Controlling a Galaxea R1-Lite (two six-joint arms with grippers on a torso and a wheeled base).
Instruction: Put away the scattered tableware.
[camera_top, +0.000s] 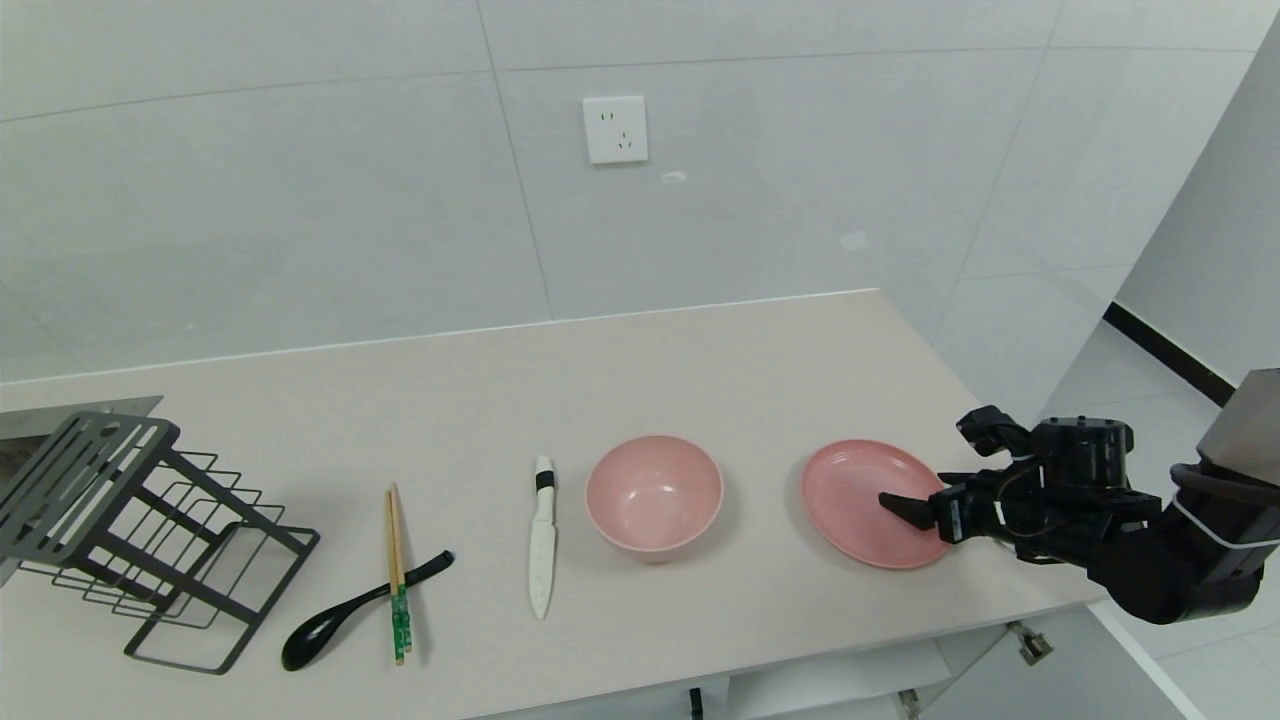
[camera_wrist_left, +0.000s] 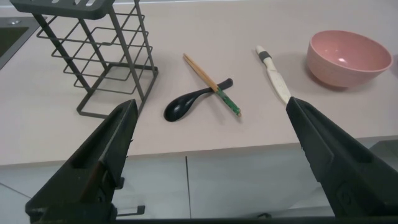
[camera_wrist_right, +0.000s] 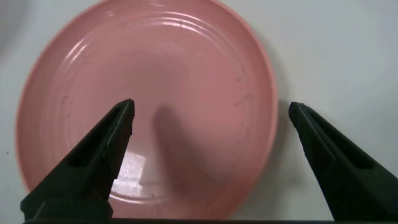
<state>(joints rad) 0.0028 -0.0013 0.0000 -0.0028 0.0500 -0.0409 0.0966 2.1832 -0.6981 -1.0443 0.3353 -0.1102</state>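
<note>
1. The pink plate (camera_top: 860, 500) lies flat at the right end of the tabletop (camera_top: 700, 370), just right of the pink bowl (camera_top: 654, 492). The rack (camera_top: 130, 520) stands well apart at the left end.
2. The right hand (camera_wrist_right: 210, 106) hangs over the plate's right rim, released and spread wide, grasping nothing.
3. The left hand (camera_wrist_left: 211, 102), also released and empty, hangs off the tabletop's near edge, facing the spoon (camera_wrist_left: 193, 102), chopsticks (camera_wrist_left: 211, 84) and knife (camera_wrist_left: 275, 73).
4. The right arm is clearly nearer the plate. As the plate is flat and round, it likely needs a pinch at the rim.
</note>
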